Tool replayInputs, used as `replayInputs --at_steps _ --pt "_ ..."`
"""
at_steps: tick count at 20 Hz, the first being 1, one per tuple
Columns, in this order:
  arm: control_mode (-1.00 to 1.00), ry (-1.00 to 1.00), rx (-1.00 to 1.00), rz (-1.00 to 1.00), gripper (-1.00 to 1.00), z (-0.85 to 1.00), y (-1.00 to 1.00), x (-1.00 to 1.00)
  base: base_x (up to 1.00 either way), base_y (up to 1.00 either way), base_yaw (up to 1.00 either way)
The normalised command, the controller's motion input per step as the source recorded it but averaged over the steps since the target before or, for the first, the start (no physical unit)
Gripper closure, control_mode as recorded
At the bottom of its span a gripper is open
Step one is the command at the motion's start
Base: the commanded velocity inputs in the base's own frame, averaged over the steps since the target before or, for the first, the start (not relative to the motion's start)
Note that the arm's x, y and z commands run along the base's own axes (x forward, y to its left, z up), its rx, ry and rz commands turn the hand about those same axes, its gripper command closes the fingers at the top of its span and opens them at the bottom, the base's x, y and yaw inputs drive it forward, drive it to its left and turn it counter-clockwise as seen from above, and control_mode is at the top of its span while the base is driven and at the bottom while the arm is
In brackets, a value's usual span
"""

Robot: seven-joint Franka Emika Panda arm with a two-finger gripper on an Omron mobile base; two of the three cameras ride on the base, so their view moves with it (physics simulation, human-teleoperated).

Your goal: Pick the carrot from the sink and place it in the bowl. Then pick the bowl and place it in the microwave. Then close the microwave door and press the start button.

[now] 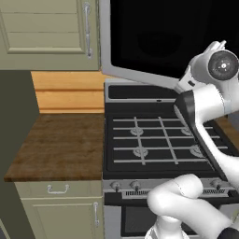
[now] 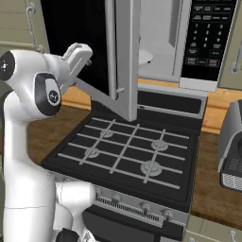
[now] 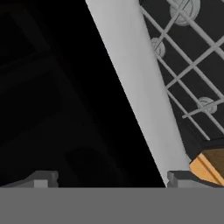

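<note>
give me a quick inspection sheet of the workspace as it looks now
surface: wooden counter left of black stove, nothing on it
job's things: microwave open, white plate inside; door ajar, swung out over the stove; bowl, carrot, sink: nothing seen
clutter: grey appliance right of stove
grippers: gripper close against the door glass, fingertips apart, nothing between them
cables: nothing seen
surroundings: beige cabinets, wood backsplash

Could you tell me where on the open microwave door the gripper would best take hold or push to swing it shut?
Probably at the free edge of the microwave door, by the long vertical bar handle, farthest from the hinge. Come from the black-glass outer face, over the stove. The door stands swung wide out over the burners, so pushing that face moves it toward the microwave. The gripper already faces the glass.
</note>
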Motion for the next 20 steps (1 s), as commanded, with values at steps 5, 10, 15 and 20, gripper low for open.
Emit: replayInputs --at_steps 5,10,15,20 --pt "-1.0 0.0 0.0 0.12 -1.0 -0.1 -0.52 0.75 0.0 0.0 0.0" --pt "-1.0 0.0 0.0 0.11 -1.0 0.0 -0.41 0.71 0.0 0.0 0.0" --pt "-1.0 0.0 0.0 0.12 -1.0 0.0 -0.34 0.69 0.0 0.0 0.0" --pt "-1.0 0.0 0.0 0.13 -1.0 0.0 -0.36 0.66 0.0 0.0 0.0"
